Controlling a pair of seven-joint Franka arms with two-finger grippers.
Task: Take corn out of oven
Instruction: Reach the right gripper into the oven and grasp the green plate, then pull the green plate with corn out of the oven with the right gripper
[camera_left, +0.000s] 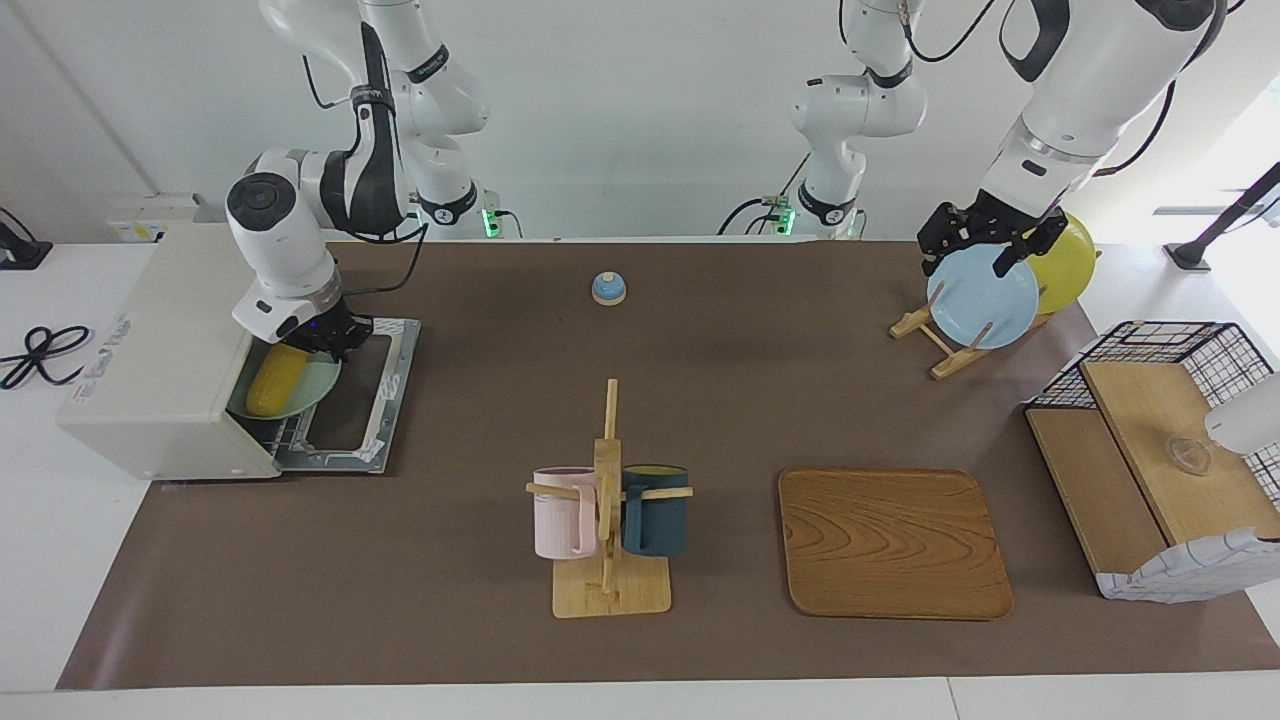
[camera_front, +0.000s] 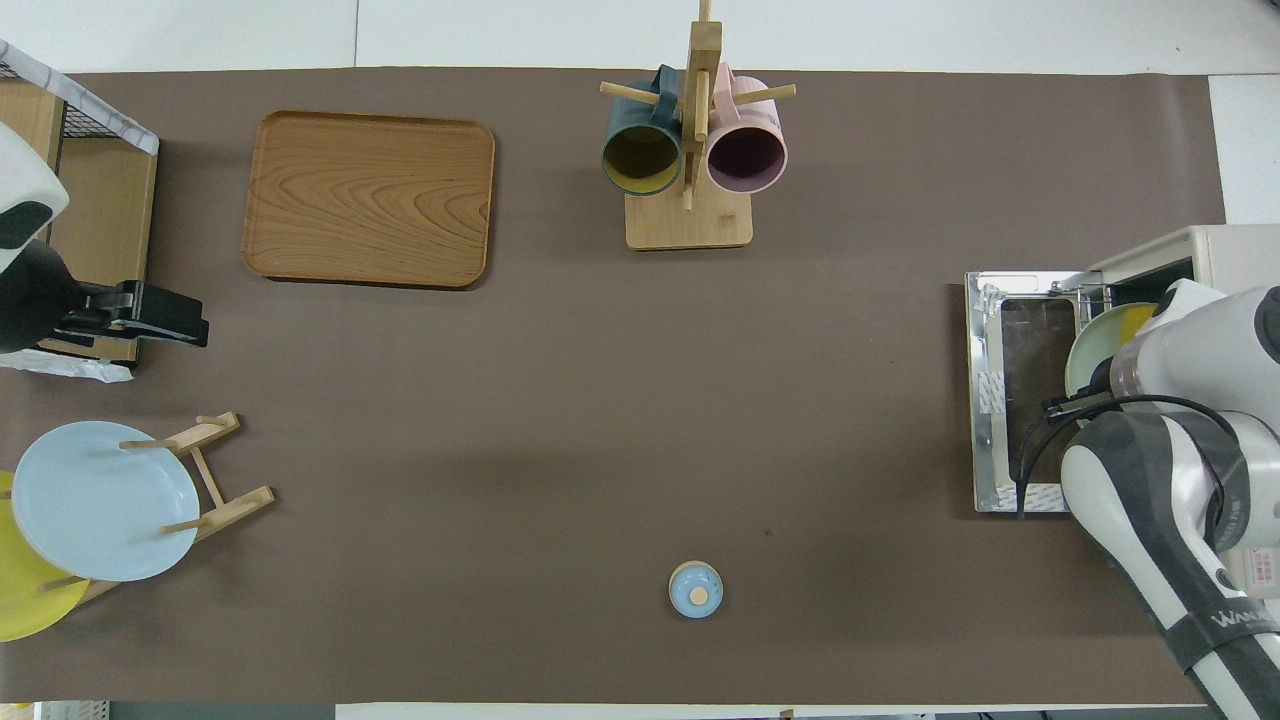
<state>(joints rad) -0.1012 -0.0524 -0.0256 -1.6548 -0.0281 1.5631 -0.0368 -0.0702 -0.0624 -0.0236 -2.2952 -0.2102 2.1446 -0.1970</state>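
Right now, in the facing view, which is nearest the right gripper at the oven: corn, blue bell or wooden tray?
From the right gripper:
1. Corn, just beside it, on the plate in the oven.
2. Blue bell, mid-table.
3. Wooden tray, toward the left arm's end.

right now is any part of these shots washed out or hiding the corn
Facing view: bright window glare washes out the corner by the wire basket; the corn shows clearly. Overhead view: even light, but the right arm covers most of the corn.

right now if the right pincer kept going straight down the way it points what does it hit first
Most likely the rim of the pale green plate in the open oven; the right pincer sits at the plate's rim, beside the cob, though contact is unclear.
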